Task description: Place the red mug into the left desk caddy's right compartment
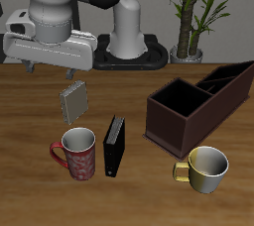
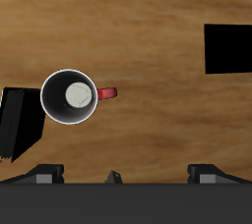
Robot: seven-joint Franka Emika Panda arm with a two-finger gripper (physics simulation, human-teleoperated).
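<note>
Jaws apart and empty on gripper above red mug, upright on table beside a black book; likely rigid, light, smooth-glazed, so best gripped across rim wall, clear of handle.

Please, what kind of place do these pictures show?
Probably a simulated office desk: a wooden table carries a dark desk caddy, a standing black book and two mugs, with a potted plant behind.
</note>
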